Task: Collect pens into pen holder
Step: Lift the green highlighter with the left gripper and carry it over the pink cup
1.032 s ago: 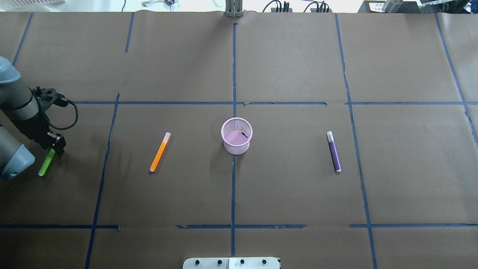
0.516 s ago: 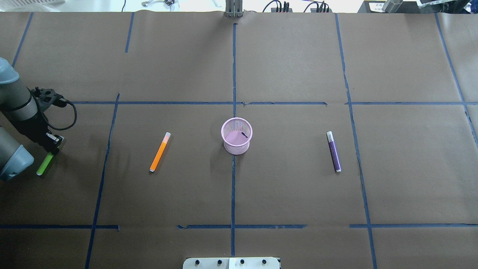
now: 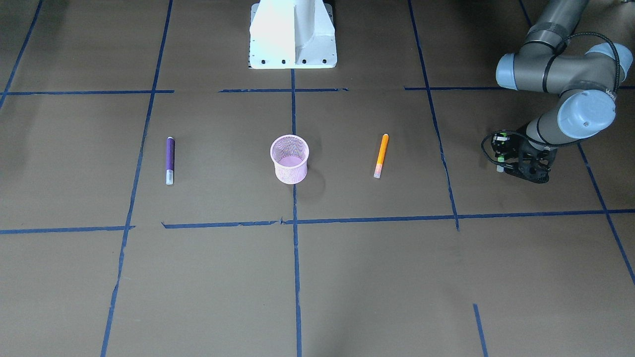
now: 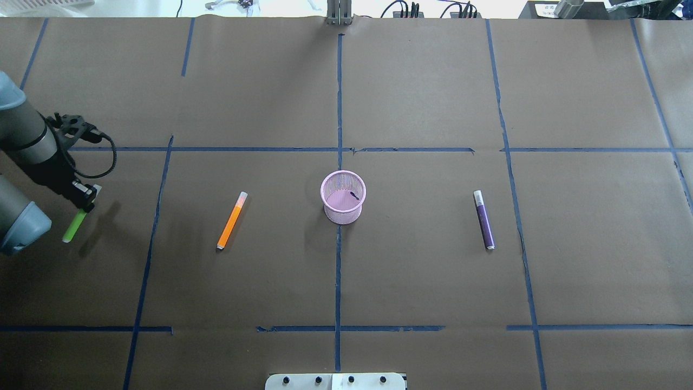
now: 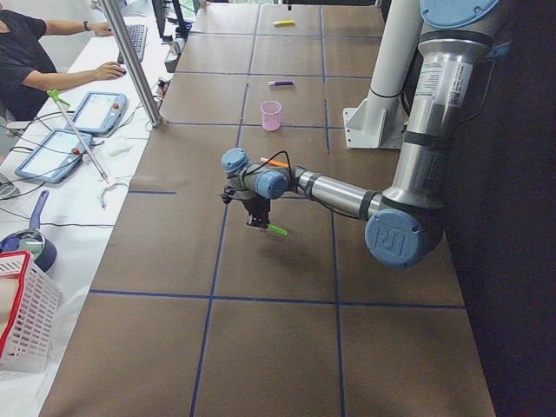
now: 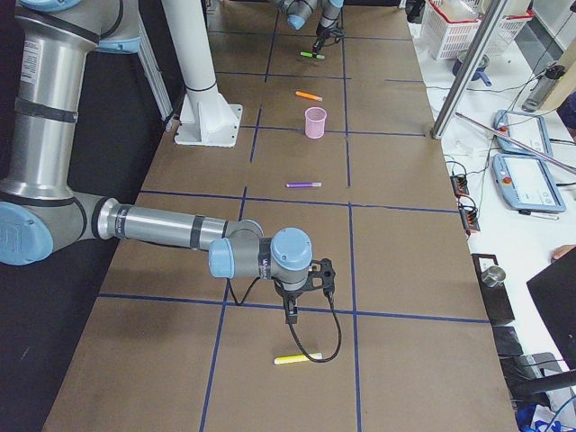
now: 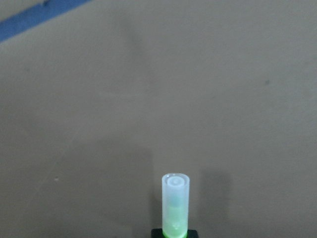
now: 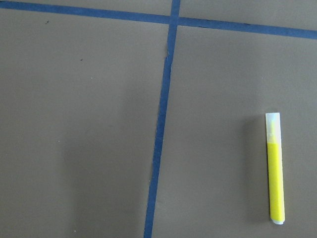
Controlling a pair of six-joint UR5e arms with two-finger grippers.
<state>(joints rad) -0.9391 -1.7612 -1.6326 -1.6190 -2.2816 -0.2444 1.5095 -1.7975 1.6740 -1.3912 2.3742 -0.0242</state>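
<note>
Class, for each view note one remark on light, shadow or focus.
Front-facing view: the white robot base is washed out by glare. Overhead view: the pen holder throws a faint shadow to its left. Left wrist view: the green pen looks soft. Right wrist view: the yellow pen is sharp.

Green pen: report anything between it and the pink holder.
Only the orange pen lies flat on the table between them. The green pen, held in the left gripper, could probably be carried over it to the pen holder.
</note>
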